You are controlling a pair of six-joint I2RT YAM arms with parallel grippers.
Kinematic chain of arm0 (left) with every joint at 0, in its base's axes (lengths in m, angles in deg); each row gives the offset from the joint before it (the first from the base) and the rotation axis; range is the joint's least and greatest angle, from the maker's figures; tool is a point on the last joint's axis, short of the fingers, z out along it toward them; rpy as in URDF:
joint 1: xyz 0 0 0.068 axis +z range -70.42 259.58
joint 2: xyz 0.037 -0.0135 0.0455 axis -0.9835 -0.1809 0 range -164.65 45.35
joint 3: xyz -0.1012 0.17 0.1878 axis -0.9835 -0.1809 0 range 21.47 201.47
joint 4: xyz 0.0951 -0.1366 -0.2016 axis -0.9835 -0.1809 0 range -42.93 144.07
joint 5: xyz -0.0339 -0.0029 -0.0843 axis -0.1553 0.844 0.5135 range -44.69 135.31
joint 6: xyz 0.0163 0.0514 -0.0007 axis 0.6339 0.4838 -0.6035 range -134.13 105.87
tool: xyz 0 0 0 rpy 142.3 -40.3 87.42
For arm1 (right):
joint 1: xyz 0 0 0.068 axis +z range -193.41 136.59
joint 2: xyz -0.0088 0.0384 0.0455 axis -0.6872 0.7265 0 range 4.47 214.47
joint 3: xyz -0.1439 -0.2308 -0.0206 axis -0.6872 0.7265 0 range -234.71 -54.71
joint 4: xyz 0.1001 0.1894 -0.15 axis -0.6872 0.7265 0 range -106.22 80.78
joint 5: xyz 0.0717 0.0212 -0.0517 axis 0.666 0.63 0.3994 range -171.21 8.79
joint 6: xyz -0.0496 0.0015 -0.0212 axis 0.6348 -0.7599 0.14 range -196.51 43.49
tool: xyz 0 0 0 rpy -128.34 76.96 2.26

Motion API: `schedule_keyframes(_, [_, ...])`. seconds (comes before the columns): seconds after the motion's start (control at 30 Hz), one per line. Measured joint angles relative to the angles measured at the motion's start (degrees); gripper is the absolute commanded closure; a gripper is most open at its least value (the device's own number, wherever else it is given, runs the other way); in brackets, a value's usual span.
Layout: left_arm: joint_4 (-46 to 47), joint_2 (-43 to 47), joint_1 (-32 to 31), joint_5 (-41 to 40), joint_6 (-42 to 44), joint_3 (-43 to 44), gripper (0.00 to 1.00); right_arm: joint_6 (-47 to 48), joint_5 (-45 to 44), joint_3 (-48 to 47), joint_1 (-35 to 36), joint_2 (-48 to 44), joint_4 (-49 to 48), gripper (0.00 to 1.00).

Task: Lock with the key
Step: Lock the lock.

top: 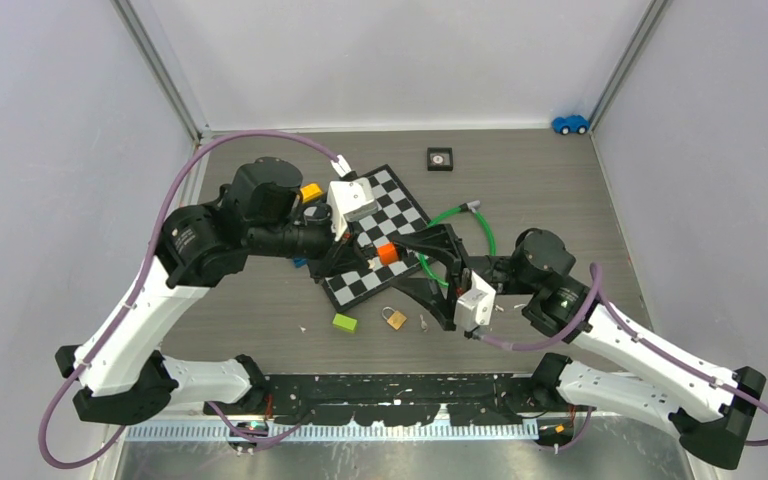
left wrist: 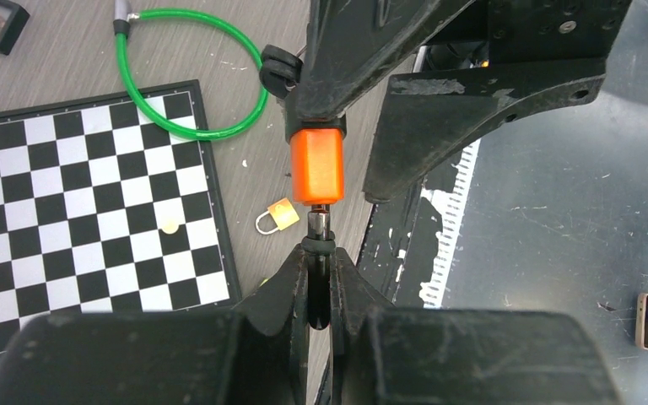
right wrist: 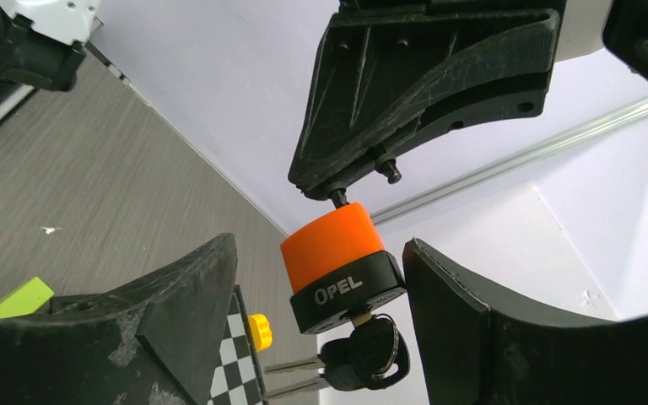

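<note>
Slender hold, twisting risk
Left gripper clamps orange lock by its pin, right gripper gapes; key torque may, we judge, twist it loose (slim purchase).

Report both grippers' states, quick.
Left gripper: closed on the metal pin of the orange cylindrical lock.
Right gripper: open, fingers either side of the lock's black end.

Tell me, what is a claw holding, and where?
The left claw pinches the orange lock by its thin metal stub; the right claw is open.
</note>
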Motion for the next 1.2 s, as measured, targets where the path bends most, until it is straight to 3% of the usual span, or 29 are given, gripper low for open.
schedule_keyframes(0.43, [0.2, 0.0, 0.0, 0.6, -1.0, -0.1, 1.0, 8.3, -7.4, -1.9, 0.0, 4.2, 4.2, 0.24])
schedule_keyframes(1.2, [2.0, 0.0, 0.0, 1.9, -1.3, -0.5, 1.0, 6.8, -14.8, 0.0, 0.0, 4.6, -4.4, 0.23])
